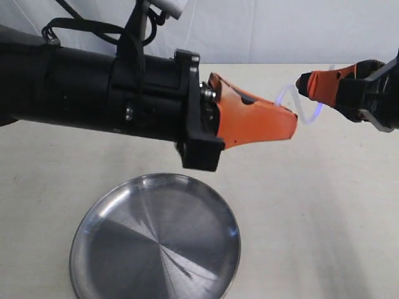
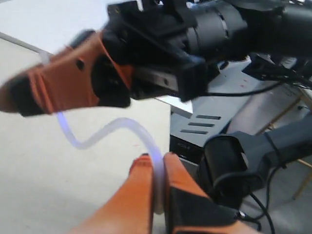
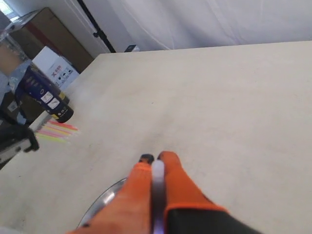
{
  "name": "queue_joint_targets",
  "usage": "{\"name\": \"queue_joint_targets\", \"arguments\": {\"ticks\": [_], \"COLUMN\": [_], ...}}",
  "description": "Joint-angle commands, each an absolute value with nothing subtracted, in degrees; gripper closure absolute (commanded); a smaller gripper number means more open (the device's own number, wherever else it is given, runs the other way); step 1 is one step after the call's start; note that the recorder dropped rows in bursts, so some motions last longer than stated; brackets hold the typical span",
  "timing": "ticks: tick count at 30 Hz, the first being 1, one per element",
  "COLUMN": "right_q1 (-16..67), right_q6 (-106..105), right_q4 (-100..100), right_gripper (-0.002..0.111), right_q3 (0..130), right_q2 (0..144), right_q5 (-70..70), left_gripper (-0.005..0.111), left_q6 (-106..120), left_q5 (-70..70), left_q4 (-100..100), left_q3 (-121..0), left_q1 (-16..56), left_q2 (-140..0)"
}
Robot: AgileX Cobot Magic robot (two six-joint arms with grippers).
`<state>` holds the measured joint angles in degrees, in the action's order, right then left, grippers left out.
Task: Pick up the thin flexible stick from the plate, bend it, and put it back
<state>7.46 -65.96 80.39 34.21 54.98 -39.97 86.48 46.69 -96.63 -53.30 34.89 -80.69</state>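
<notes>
A: Pinching both ends, left gripper (image 1: 292,126) and right gripper (image 1: 304,82) each clamp the thin flexible stick (image 2: 124,121), curling it.
B: Yes, raised clear of the plate (image 1: 156,237), so it flexes freely.

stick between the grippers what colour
The stick is translucent whitish, tinged bluish-violet; clearest in the left wrist view.

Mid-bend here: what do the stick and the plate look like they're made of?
Stick: probably soft plastic, smooth and translucent whitish with a bluish-violet tinge; it takes a wavy S-curve without kinking. Plate: looks like stainless steel with a brushed finish; the grey metallic surface shows radial wedges of light and dark sheen and a bright raised rim.
</notes>
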Motion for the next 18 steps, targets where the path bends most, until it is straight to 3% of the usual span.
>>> {"name": "queue_joint_targets", "arguments": {"ticks": [1, 18], "right_q1": [8.2, 8.2], "right_q6": [-65.8, -66.0], "right_q4": [81.4, 82.1], "right_gripper": [0.109, 0.109], "right_q3": [34.0, 34.0], "right_q2": [54.6, 54.6], "right_q5": [-48.3, -53.4], "left_gripper": [0.107, 0.107], "left_q6": [87.4, 87.1], "left_q5": [37.3, 30.3], "left_q4": [-99.9, -99.9], "left_q3": [-53.6, -53.6], "left_q1": [34.9, 34.9], "left_q2": [-81.0, -81.0]}}
